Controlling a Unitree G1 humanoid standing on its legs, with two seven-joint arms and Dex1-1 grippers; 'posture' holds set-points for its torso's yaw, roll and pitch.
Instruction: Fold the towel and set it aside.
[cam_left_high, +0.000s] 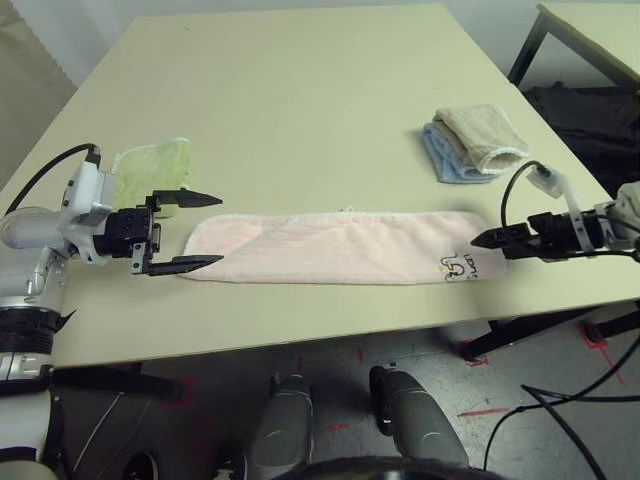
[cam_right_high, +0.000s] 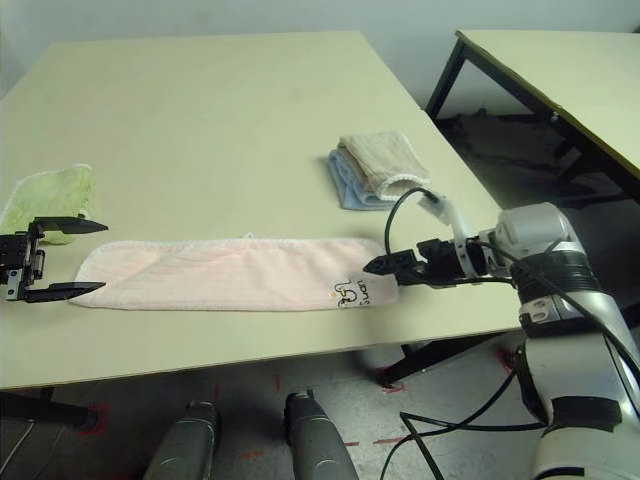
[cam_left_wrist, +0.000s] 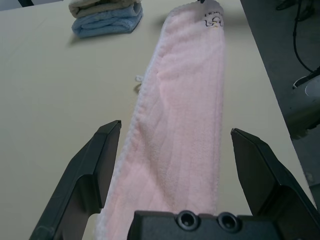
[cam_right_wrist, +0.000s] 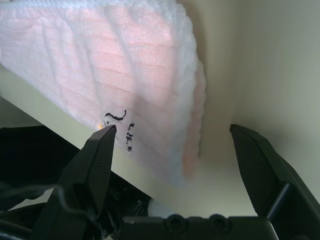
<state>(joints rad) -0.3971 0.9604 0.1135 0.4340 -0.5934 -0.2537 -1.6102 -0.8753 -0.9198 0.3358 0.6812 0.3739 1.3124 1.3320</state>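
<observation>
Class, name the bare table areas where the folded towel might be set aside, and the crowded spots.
Free: the wide far table behind the towel, between green cloth and the beige and blue cloths. Crowded: the towel's ends, beside left gripper and right gripper.

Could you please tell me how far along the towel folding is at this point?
Done so far: the pink towel lies as a long narrow strip near the table's front edge, apparently already folded lengthwise. In hand: nothing is gripped; the left hand and right hand sit open at opposite ends of the strip. Left: fold it end to end, then set it aside, perhaps near the folded beige and blue cloths.
</observation>
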